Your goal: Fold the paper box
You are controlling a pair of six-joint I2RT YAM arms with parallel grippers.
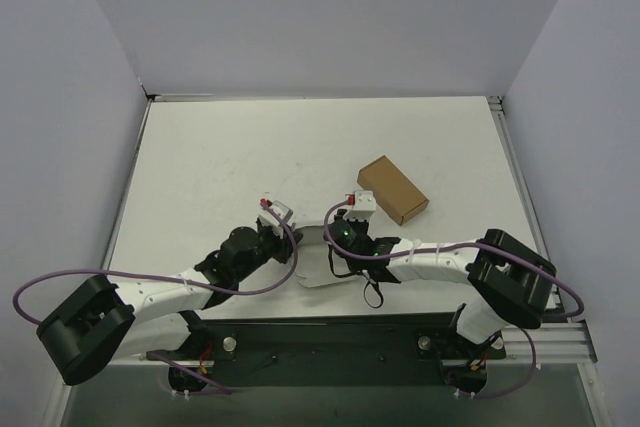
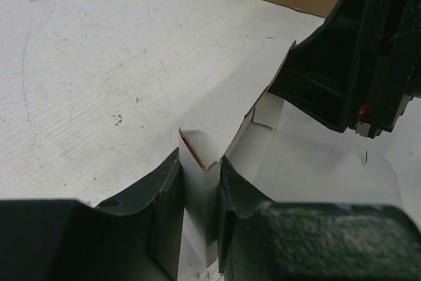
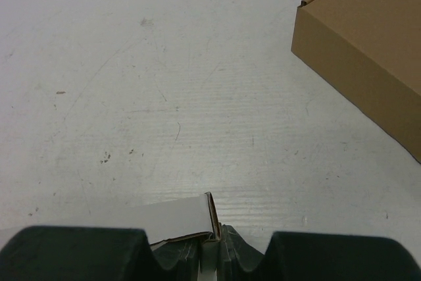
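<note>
The paper box [image 1: 318, 269] sits between my grippers: the left gripper [image 2: 200, 192] clamps a raised flap and the right gripper [image 3: 212, 249] pinches another edge. It looks like light, thin card, so I'd hold close to the creases.

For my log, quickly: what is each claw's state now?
Left claw: closed, holding a raised flap of the paper box.
Right claw: closed, holding an edge of the paper box.

We list: paper box [image 2: 197, 169], thin matt white card; brown box [image 3: 368, 51], smooth matt cardboard; table [image 3: 164, 97], scuffed matt white.
</note>
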